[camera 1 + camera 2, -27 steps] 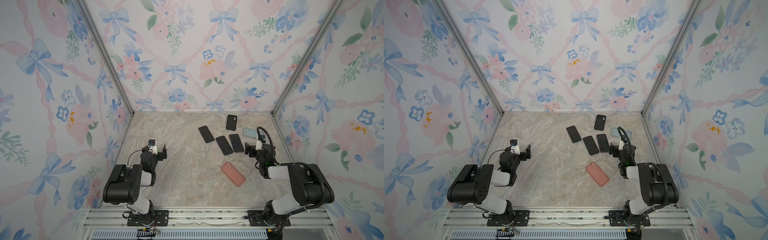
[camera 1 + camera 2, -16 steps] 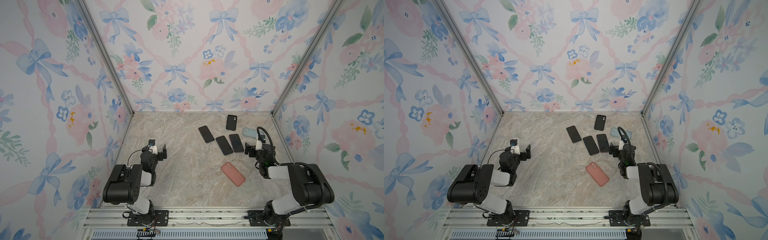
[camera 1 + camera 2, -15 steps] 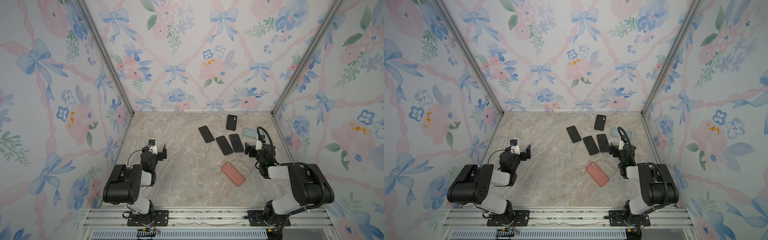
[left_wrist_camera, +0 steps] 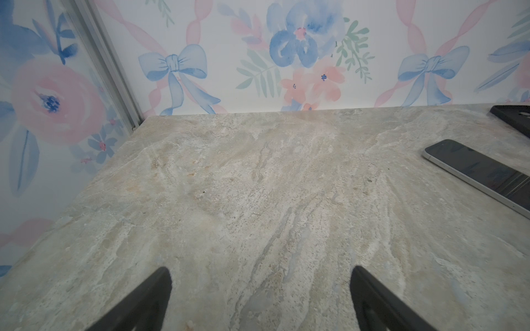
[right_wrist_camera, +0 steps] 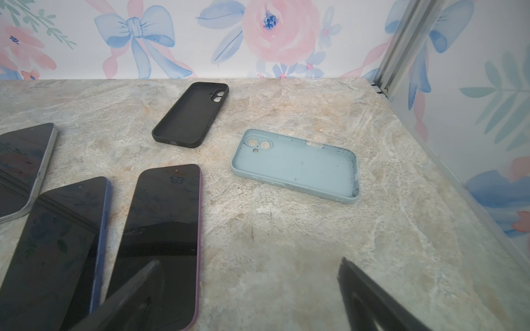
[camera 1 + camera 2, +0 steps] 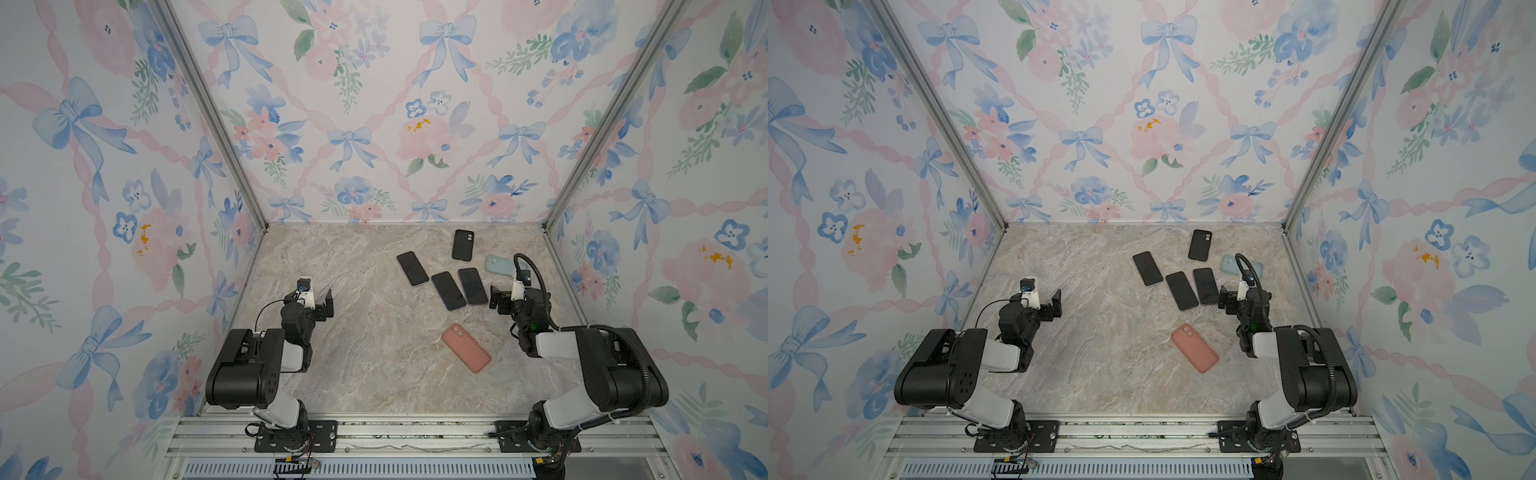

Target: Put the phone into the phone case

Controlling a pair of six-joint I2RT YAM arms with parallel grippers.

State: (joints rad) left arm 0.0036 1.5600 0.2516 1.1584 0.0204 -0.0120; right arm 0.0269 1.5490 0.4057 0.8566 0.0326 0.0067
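Three phones lie screen-up at the back right of the marble table: a silver-edged phone (image 6: 412,268), a blue-edged phone (image 6: 448,291) and a purple-edged phone (image 6: 473,286) (image 5: 163,243). Behind them lie an empty black case (image 6: 462,244) (image 5: 190,114) and an empty light blue case (image 6: 500,265) (image 5: 298,166), both hollow side up. A pink case (image 6: 465,348) lies hollow side up nearer the front. My right gripper (image 6: 509,299) (image 5: 249,262) hangs open, one finger over the purple-edged phone's near end. My left gripper (image 6: 316,305) (image 4: 259,272) is open over bare table.
Flowered walls close in the table (image 6: 365,291) on three sides, with metal corner posts at the back. The light blue case lies close to the right wall. In the left wrist view, only the silver-edged phone (image 4: 479,174) and a corner of the black case (image 4: 513,116) show.
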